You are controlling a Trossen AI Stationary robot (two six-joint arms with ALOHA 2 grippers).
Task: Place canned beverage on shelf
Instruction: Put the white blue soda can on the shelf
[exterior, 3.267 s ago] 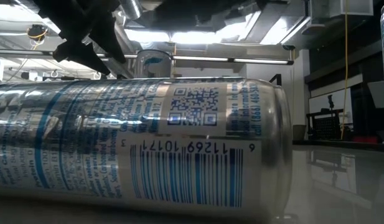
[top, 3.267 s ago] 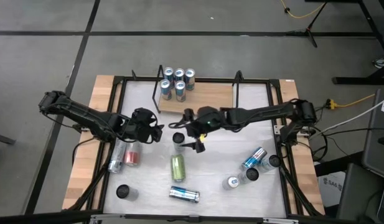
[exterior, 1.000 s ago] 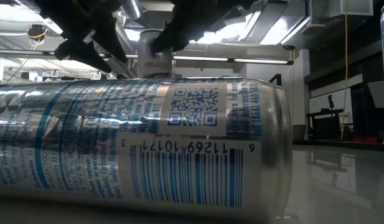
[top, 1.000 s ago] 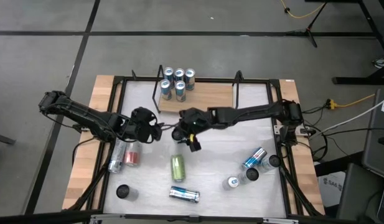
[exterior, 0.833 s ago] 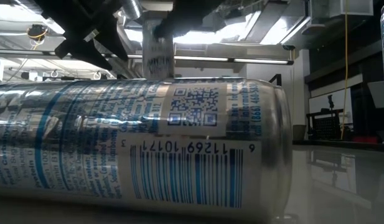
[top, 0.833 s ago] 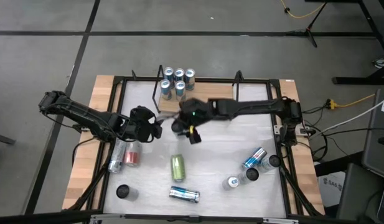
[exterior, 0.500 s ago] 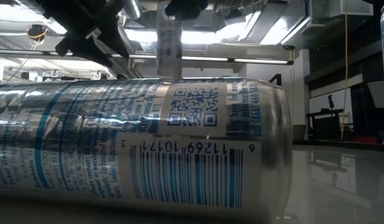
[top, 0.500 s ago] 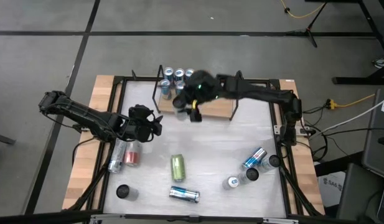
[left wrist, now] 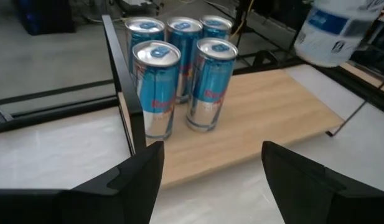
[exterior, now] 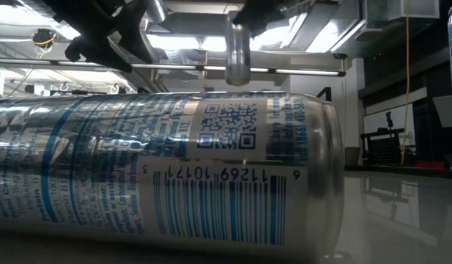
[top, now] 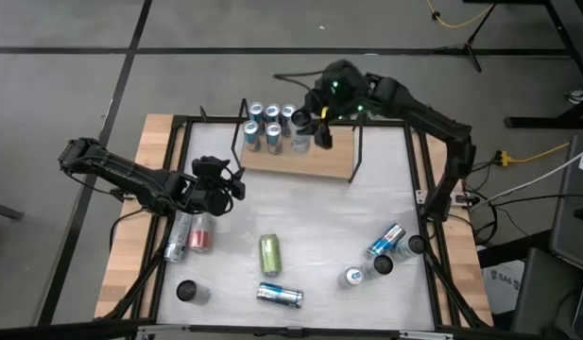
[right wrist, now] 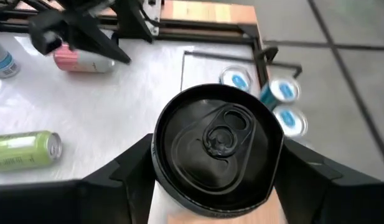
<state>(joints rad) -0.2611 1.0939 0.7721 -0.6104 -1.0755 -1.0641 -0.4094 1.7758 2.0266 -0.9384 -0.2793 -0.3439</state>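
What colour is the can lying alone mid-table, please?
Green can, clearest in the high view.

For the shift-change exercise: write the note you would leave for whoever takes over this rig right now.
Right gripper: shut on a black-topped can, held upright above the shelf, beside the five blue cans standing at its left end.
Left gripper: open, empty, waiting over the table left of the shelf.
Done: five cans shelved, a sixth lifted.
Left: lower and release this can; others still lie on the table, such as the green can.
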